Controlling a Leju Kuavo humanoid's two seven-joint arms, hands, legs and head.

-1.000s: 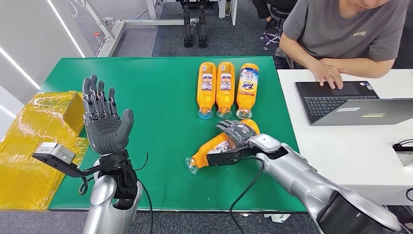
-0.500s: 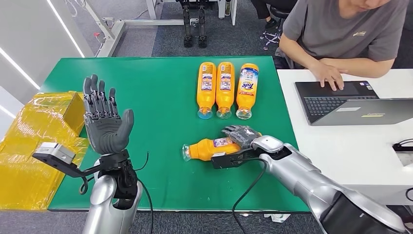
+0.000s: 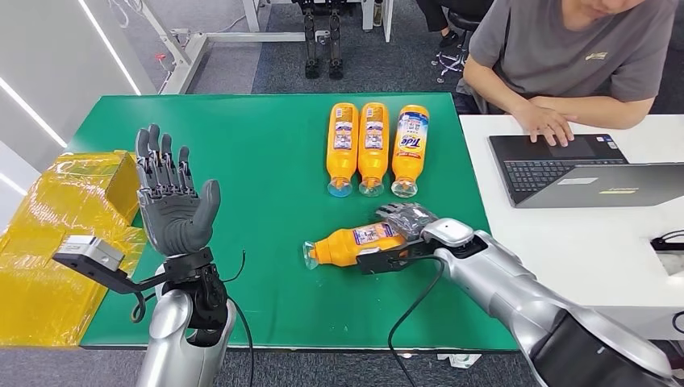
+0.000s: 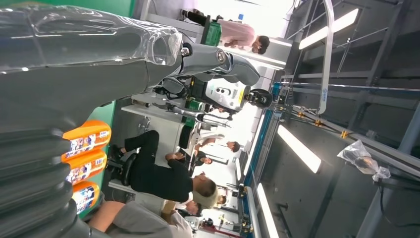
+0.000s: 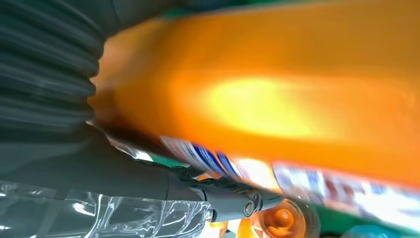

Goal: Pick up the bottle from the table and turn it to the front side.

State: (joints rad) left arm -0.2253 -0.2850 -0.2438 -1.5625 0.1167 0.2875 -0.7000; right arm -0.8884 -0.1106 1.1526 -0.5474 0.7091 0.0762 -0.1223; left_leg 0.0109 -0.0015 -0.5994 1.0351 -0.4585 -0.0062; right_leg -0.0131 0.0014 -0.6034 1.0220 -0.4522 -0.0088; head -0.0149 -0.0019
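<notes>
The left robot hand (image 3: 171, 205) is held up, spread and empty. Further out, an orange bottle (image 3: 351, 245) lies on its side on the green counter (image 3: 258, 145), gripped round the body by the right robot hand (image 3: 410, 222). Smooth, rigid plastic, likely slippery, so it's probably best gripped mid-body. Three more bottles (image 3: 373, 147) are lined up beyond.

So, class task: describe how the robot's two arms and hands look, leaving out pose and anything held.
Both arms are smooth silver metal with black joints. The left hand is dark grey with darker segmented fingers, a grey box-shaped camera bracketed at its wrist. The right hand is dark grey too. A thin black cable loops beside the right forearm.
</notes>
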